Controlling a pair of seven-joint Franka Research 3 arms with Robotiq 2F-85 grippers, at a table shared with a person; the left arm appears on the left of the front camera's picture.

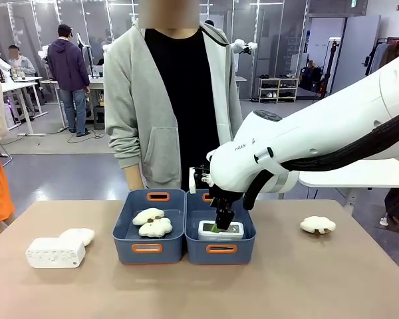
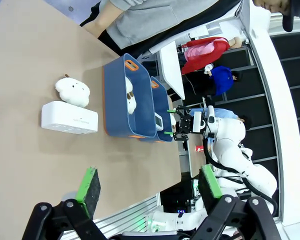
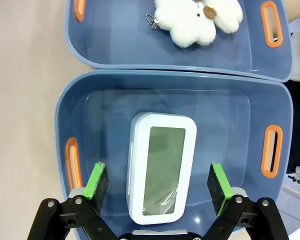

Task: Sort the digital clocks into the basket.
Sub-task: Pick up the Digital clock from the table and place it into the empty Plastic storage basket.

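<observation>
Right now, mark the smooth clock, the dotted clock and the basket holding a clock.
smooth clock point(image 3: 162, 167), right wrist view, on its display window.
dotted clock point(image 1: 55, 253), front view, on its dotted face.
basket point(image 1: 243, 250), front view, on its front wall.

Right basket point(image 1: 198, 247) taken up by right gripper point(image 1: 219, 227); its pads point(image 3: 99, 180) stand clear of the smooth clock point(image 3: 161, 167), bare floor either side. Left basket point(image 1: 128, 240) holds two plush toys point(image 1: 155, 228). Dotted clock point(image 1: 55, 252) has a plush point(image 1: 78, 235) just behind it, open table point(image 1: 253, 286) in front and toward the baskets. Person point(image 1: 169, 100) blocks the far edge.
</observation>
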